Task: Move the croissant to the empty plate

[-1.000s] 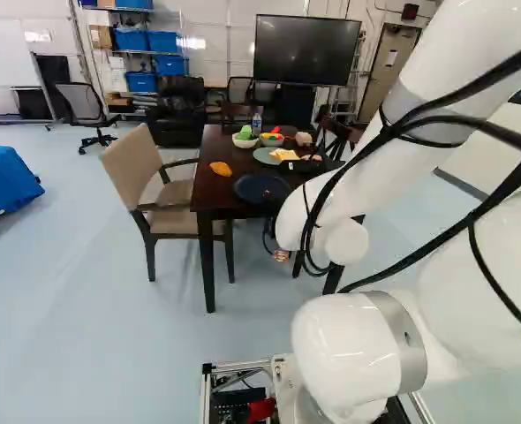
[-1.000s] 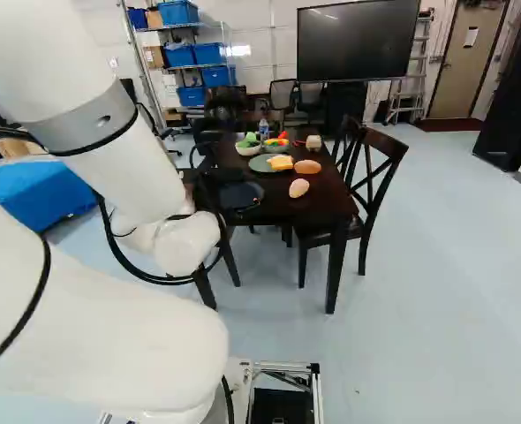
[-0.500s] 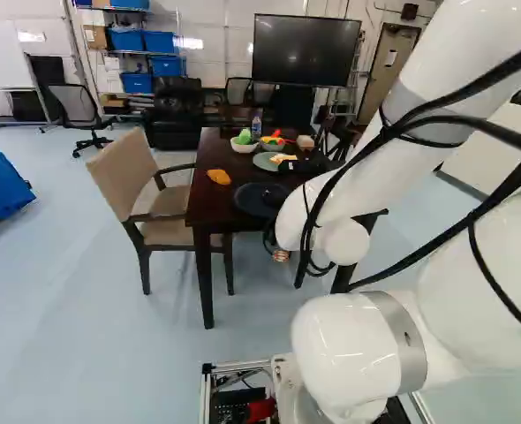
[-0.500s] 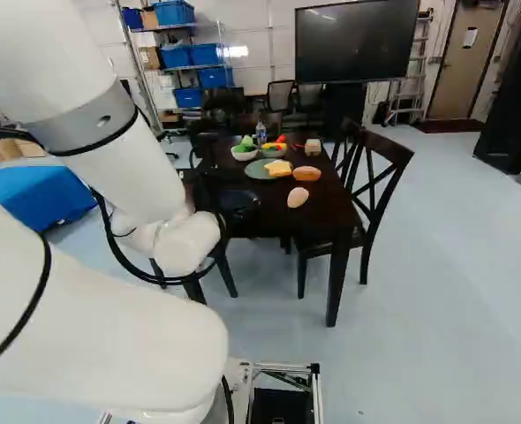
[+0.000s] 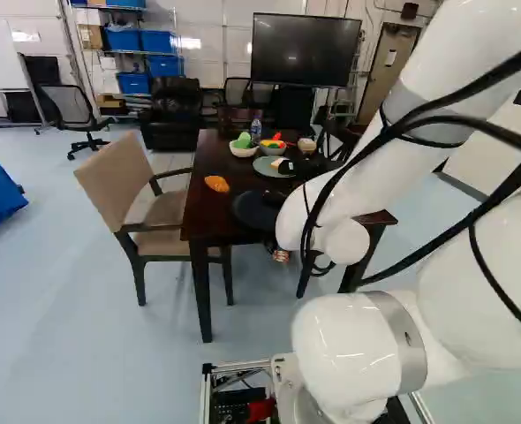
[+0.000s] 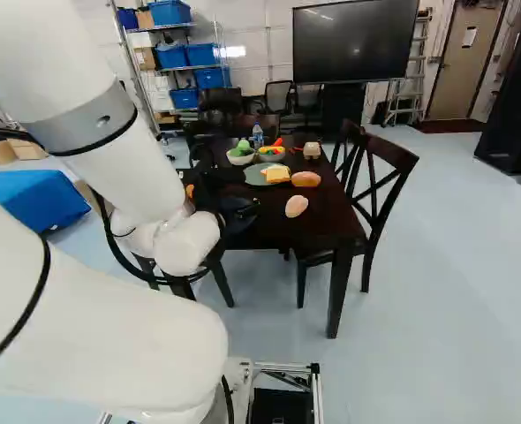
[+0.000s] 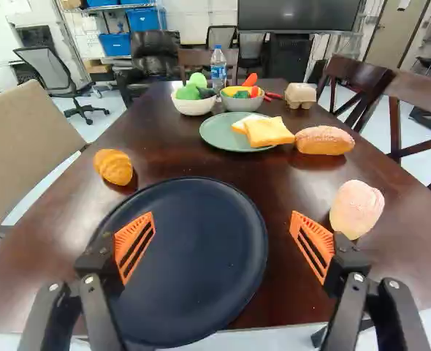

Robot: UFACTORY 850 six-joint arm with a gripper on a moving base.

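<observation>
Gripper point(image 5: 312, 166): fingers wide apart, with dark blue plate point(image 7: 186, 248) showing between them in wrist view. Found croissant point(image 7: 114, 167) on worktop point(image 7: 164, 159), just beside that plate, on the side toward tan chair point(image 7: 25, 139). Drove base nearer to worktop since last frame; kept arm point(image 5: 344, 199) in same pose against foot joint. Kept croissant in same spot on worktop. Farther out, past dark blue plate: green plate point(image 7: 215, 133) with bread slices point(image 7: 269, 131) on it, bread roll point(image 7: 324, 140) beside it. Nearer, across dark blue plate from croissant: pinkish rounded item point(image 7: 356, 209). Behind green plate: white bowl point(image 7: 193, 107) with green items, grey bowl point(image 7: 242, 104) with bright-coloured items, bottle point(image 7: 218, 69), small carton point(image 7: 300, 95). On labels: can make out one on bottle and a paper sheet point(image 6: 471, 37) on door point(image 6: 464, 75), both too small to read.
</observation>
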